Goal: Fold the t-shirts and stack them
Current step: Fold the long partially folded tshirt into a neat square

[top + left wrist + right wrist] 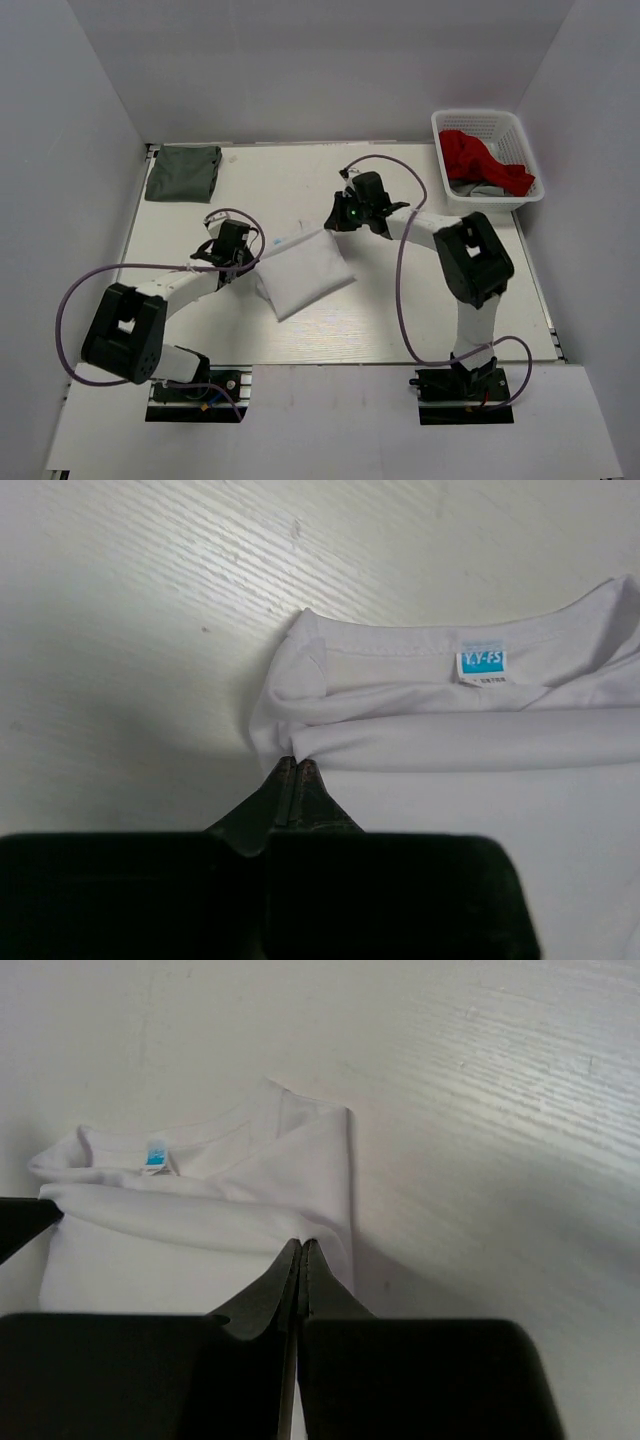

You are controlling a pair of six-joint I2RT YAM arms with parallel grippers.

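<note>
The folded white t-shirt [305, 272] lay on the counter [290, 185], well apart from the basket [478, 114]. The left pincer [297, 765] and right pincer [301, 1245] were both pinched closed on its collar-end corners.

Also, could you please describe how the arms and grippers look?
The left arm and right arm have white links and bulky black joint housings. A purple cable loops along each. The right arm's wrist carries a green light. The left gripper and right gripper have dark fingers tapering to narrow tips.
</note>
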